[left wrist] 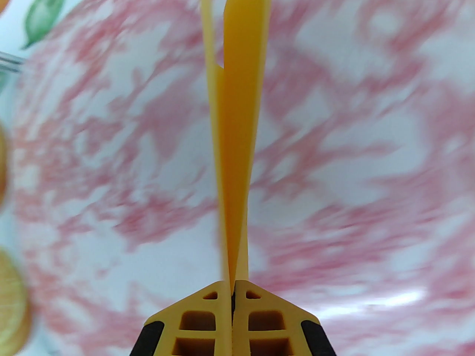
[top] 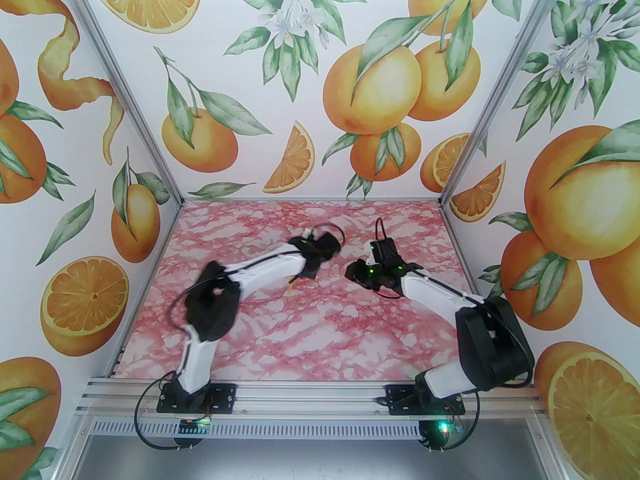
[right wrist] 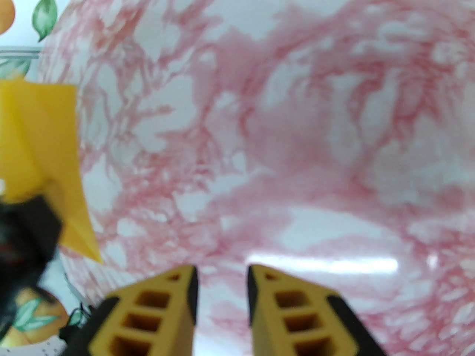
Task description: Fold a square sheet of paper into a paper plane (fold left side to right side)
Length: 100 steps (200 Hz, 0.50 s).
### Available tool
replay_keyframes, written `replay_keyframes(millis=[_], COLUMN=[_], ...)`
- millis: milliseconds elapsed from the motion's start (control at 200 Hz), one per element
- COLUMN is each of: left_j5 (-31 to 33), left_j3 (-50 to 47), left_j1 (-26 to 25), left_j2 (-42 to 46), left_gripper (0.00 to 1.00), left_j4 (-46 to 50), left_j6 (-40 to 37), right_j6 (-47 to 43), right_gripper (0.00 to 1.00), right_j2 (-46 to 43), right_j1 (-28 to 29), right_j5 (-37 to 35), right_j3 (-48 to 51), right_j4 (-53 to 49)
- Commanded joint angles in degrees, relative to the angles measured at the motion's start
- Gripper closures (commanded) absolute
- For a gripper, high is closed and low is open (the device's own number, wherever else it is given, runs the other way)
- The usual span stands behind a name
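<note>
- The left hand (left wrist: 233, 284) is clamped on the paper plane (left wrist: 237, 143); its two yellow fingers (left wrist: 196, 321) meet with only the folded paper pinched between their tips.
- In the left wrist view the yellow-orange paper runs straight away from the fingertips as a narrow, upright strip, seen edge-on; two layers part slightly toward the far end, and one layer has a small notch along its edge.
- Below the paper lies the pink-and-white marbled desk (left wrist: 352, 161), blurred; whether the paper touches it I cannot tell.
- The right hand (right wrist: 222, 273) holds nothing — its fingers (right wrist: 282, 310) stand apart with a clear gap and bare desk between them.
- In the right wrist view the paper plane (right wrist: 41, 124) sits at the left edge, well apart from the right fingers; it shows flat folded faces and a sharp point aimed down and to the right, with a dark, blurred shape covering its lower left part.
- From above, the left arm (top: 270, 268) reaches toward the middle of the desk (top: 300, 338), its elbow smeared; a small sliver of yellow paper (top: 290, 284) shows just under its wrist.
- The right arm (top: 435, 288) bends in from the right, its wrist near the left arm's wrist but not touching it.
- Walls printed with oranges and leaves (top: 375, 93) surround the desk.
</note>
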<state>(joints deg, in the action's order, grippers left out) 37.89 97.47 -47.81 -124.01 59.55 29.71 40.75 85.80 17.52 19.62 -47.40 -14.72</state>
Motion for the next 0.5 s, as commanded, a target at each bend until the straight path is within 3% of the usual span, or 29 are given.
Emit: replay_keyframes(millis=[0,115,225,380,495], left_j5=[4.8,0.5,-7.5,-21.5,-27.7], left_j3=[3.0,5.0,5.0,1.5,-1.6], left_j1=[-0.5,-1.3,-1.7,-1.6,-1.1], left_j2=[-3.3,-6.1,-6.8,-3.6,0.8], left_gripper=[1.0,0.94,0.78,0.47,0.38], left_j4=[6.6,5.8,3.1,-4.0,-8.6], left_j6=[-1.0,-1.1,-0.9,0.3,1.0], right_j6=[0.6,0.5,0.3,0.2,0.1], right_gripper=[0.71,0.71,0.71,0.7,0.69], right_j2=[-2.7,-3.9,-4.3,-3.9,-2.9], right_j1=[-1.1,-1.9,-2.2,-2.2,-2.2], right_j5=[-2.3,-2.5,-2.4,-1.5,0.6], right_j3=[1.7,2.6,2.8,2.8,2.6], right_j4=[0.6,0.1,-0.2,0.2,1.2])
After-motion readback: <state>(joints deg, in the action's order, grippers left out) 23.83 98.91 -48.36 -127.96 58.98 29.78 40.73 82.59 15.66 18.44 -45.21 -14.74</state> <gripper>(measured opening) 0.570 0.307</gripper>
